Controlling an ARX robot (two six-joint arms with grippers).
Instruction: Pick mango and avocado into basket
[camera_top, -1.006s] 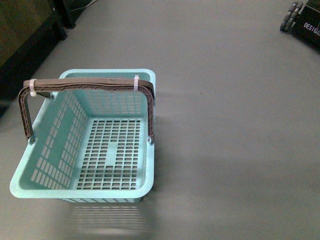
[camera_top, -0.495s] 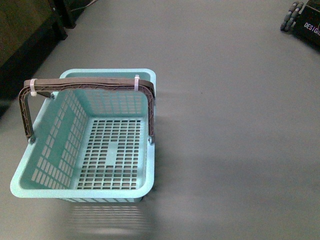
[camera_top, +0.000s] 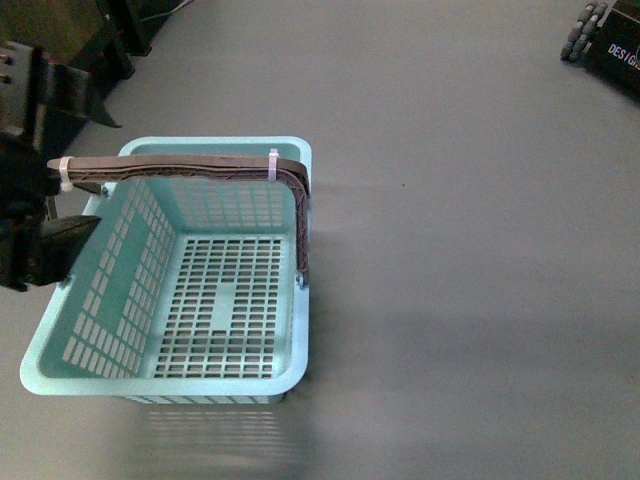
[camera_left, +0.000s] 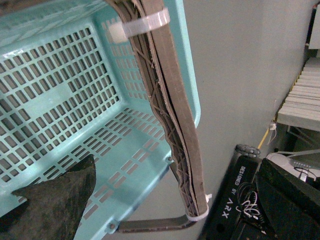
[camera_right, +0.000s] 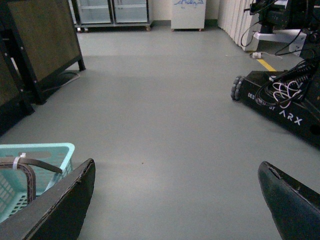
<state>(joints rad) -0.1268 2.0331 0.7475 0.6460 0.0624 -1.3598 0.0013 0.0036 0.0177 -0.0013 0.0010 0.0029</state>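
- The basket (camera_top: 160, 385) sits on the grey floor (camera_top: 460, 260), left of centre in the front view. Its slotted bottom is in plain sight.
- Its two brown handles (camera_top: 170, 168) stand upright together over the far end, bound by white ties (camera_top: 272, 162) at both corners.
- The left gripper (camera_top: 105, 172) is spread wide at the basket's far left corner. One finger is beyond the tied handle corner and the other is nearer, by the left rim. I cannot tell whether either touches.
- In the left wrist view the handles (camera_left: 175, 110) run between the dark fingers (camera_left: 55, 200), and nothing is gripped.
- The right gripper (camera_right: 175, 205) is also spread wide with nothing between its fingers. It hangs over bare floor, with the basket's corner (camera_right: 50, 150) off to its left.
- To the right of the basket the floor lies open as far as the black wheeled ARX base (camera_top: 610, 40) at the far right.
- Dark furniture (camera_top: 130, 25) crowds the far left.
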